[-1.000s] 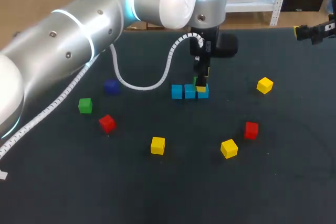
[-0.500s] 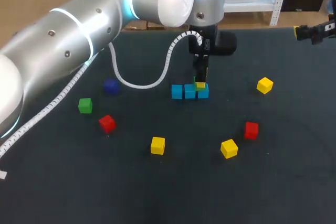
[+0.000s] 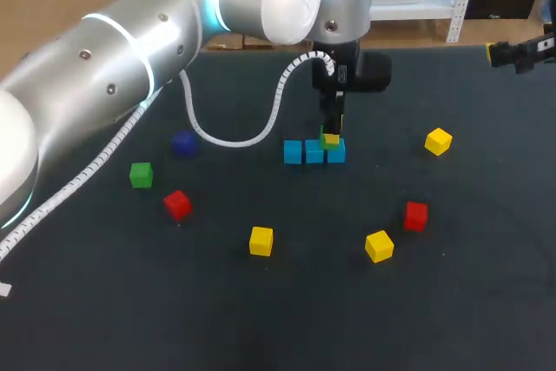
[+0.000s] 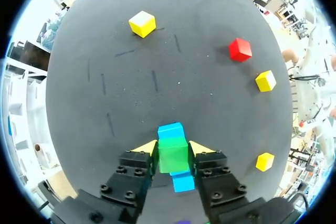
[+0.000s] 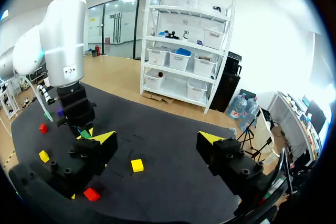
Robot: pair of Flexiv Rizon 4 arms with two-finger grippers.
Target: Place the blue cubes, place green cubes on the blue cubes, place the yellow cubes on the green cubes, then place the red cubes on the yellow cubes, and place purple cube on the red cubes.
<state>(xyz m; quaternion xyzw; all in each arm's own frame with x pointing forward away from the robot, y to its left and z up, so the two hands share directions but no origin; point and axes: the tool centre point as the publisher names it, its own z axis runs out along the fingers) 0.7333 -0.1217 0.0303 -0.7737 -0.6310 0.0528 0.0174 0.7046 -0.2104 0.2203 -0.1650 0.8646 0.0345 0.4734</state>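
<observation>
Three blue cubes (image 3: 304,152) lie in a row at the table's middle. A green cube (image 3: 329,140) sits on the row's right part. My left gripper (image 3: 331,132) comes down on it from above. In the left wrist view the green cube (image 4: 173,155) fills the gap of the left gripper (image 4: 173,149), both yellow tips against its sides, with blue cubes (image 4: 171,130) showing ahead of and under it. My right gripper (image 5: 157,140) stands open and empty high at the table's far right edge (image 3: 512,55).
Loose on the table are yellow cubes (image 3: 439,141) (image 3: 380,246) (image 3: 261,241), red cubes (image 3: 416,215) (image 3: 177,204), a second green cube (image 3: 141,175) and a dark purple cube (image 3: 183,142). The left arm's white cable (image 3: 261,132) hangs above the table near the row.
My left gripper's tips were wider apart a second ago; they have closed in on the green cube. The right arm has not moved.
</observation>
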